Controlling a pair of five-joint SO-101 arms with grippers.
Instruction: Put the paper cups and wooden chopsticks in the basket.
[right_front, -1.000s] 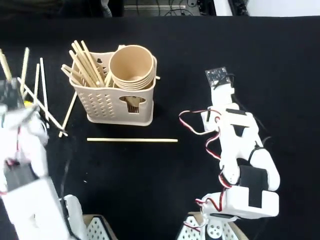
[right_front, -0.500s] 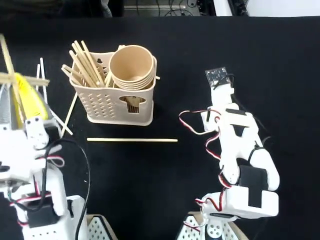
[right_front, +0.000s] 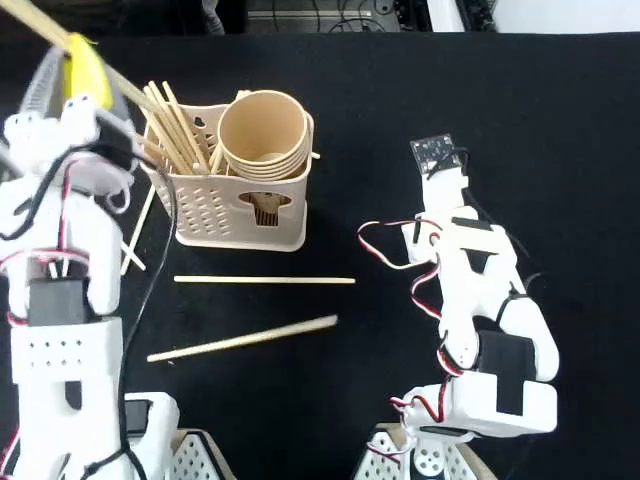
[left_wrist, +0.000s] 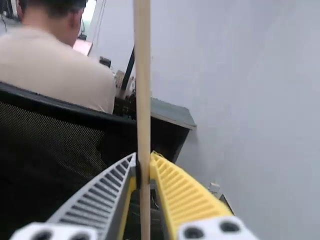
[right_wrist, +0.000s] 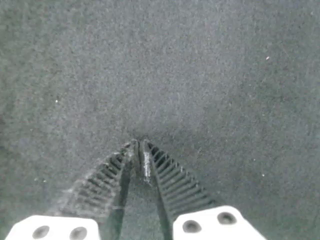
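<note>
The beige basket (right_front: 205, 215) stands at the table's back left, holding several wooden chopsticks (right_front: 172, 128) and a stack of paper cups (right_front: 264, 135). My left gripper (right_front: 68, 62) is raised beside the basket's left, shut on one chopstick (left_wrist: 142, 80) that crosses its fingers (left_wrist: 170, 187). Two loose chopsticks lie in front of the basket: one (right_front: 264, 281) level, another (right_front: 243, 339) slanted nearer me. More chopsticks (right_front: 134, 235) lie left of the basket, partly hidden by the left arm. My right gripper (right_wrist: 137, 150) is shut with nothing in it, pointing down at the black cloth.
The right arm (right_front: 480, 290) sits folded at the right of the black table (right_front: 400, 100). Arm bases (right_front: 410, 455) stand at the front edge. A person sits beyond the table in the left wrist view, touching nothing.
The left arm rose and swung toward the back with a chopstick in its gripper. A slanted chopstick now lies in front of the basket. The right arm stayed still.
</note>
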